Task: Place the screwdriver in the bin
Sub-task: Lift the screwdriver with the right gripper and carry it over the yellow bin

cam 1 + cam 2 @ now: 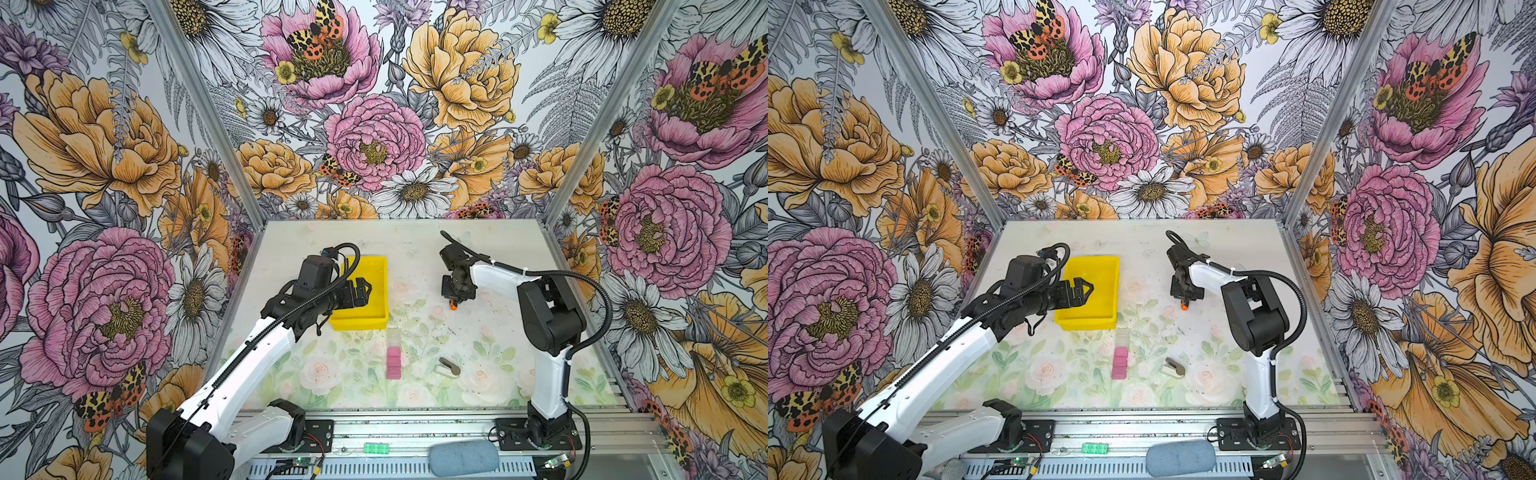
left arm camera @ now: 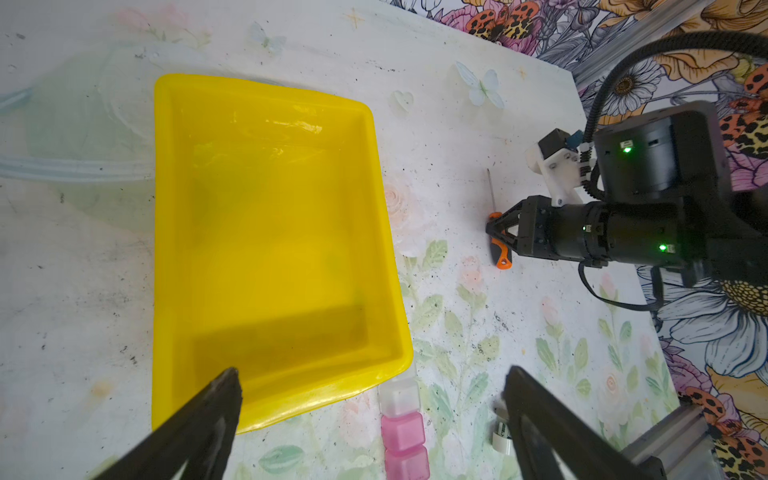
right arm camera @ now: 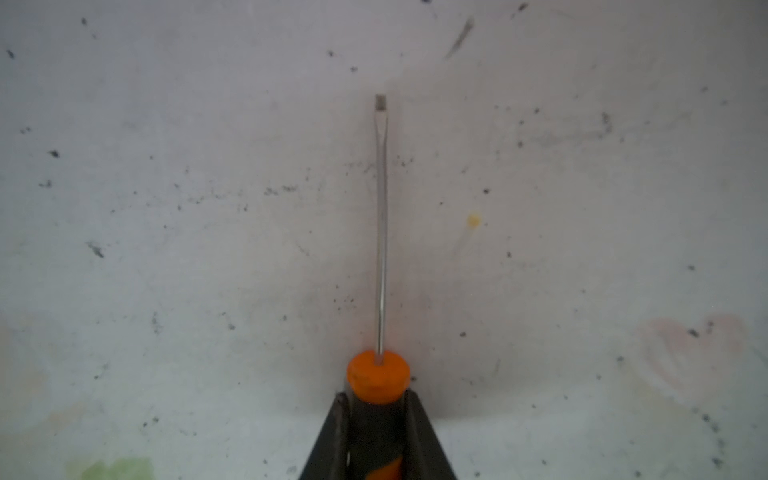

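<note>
The right gripper [image 3: 376,399] is clamped on the orange-and-black handle of the screwdriver [image 3: 380,232]. Its thin, flat-tipped metal shaft runs along the scuffed, speckled table [image 3: 166,208], apart to the right of the glossy yellow, round-cornered plastic bin [image 2: 164,249]. The left gripper [image 2: 372,374] hovers over the bin, fingers spread wide.

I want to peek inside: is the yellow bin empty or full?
Empty. In the left wrist view the bin has a bare yellow floor; the screwdriver is outside it.

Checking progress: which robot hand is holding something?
The right hand, shut on the slim orange-and-black-handled screwdriver; the left hand hangs open and empty over the yellow plastic bin.
</note>
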Robot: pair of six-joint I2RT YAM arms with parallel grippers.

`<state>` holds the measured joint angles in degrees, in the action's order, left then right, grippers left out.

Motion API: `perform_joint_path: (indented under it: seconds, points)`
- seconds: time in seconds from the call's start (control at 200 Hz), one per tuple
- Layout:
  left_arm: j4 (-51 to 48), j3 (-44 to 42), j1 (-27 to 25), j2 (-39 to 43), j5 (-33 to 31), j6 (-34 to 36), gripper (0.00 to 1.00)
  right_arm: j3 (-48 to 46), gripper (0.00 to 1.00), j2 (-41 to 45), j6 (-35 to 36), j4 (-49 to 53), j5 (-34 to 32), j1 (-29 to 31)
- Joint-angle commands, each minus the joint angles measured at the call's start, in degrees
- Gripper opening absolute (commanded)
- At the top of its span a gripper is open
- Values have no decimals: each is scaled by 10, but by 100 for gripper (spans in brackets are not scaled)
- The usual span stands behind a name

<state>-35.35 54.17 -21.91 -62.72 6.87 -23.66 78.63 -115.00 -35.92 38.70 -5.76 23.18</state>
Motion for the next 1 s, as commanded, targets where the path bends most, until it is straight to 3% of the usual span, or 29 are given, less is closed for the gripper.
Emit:
perform_joint_path:
  seconds: [0.0,0.09,0.686,0.991]
  points:
    - [8,-9,15,11,7,-8,99,-33,10,-10,-9,23,-3,0]
    - [8,-11,26,16,13,-9,99,-39,0,-2,-9,17,0,0]
    - [3,-48,158,66,81,9,99,-29,0,109,53,-20,14,5]
    - [-3,-47,170,51,56,47,99,-34,0,161,54,-19,22,11]
